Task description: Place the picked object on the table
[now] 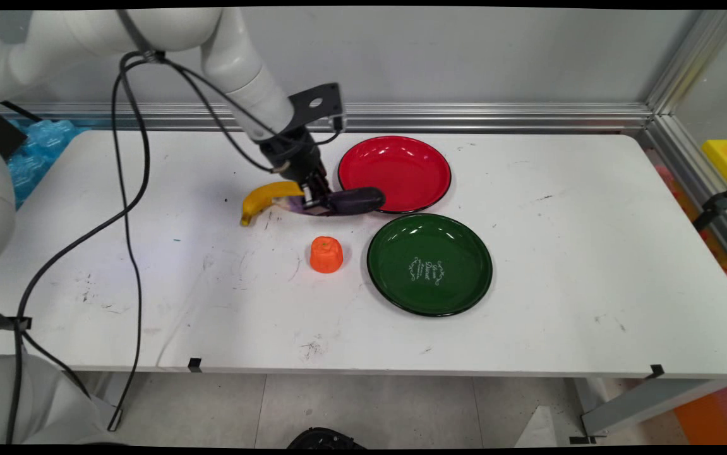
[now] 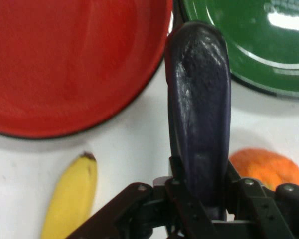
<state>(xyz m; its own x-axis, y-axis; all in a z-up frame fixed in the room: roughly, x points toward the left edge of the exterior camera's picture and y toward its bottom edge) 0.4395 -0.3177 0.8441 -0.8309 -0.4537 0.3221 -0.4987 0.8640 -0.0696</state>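
A dark purple eggplant [image 1: 352,200] [image 2: 199,114] lies low over the table with my gripper [image 1: 314,199] [image 2: 199,196] shut around its middle. Its far end points at the gap between the red plate [image 1: 395,172] [image 2: 65,64] and the green plate [image 1: 429,262] [image 2: 259,40]. A yellow banana [image 1: 266,197] [image 2: 72,196] lies just left of the gripper. An orange fruit [image 1: 326,254] [image 2: 266,167] sits on the table in front of the eggplant.
Black cables [image 1: 129,189] hang from the arm over the table's left part. A blue crinkled bag [image 1: 35,151] lies off the table's far left corner. An aluminium rail [image 1: 464,117] runs along the back wall.
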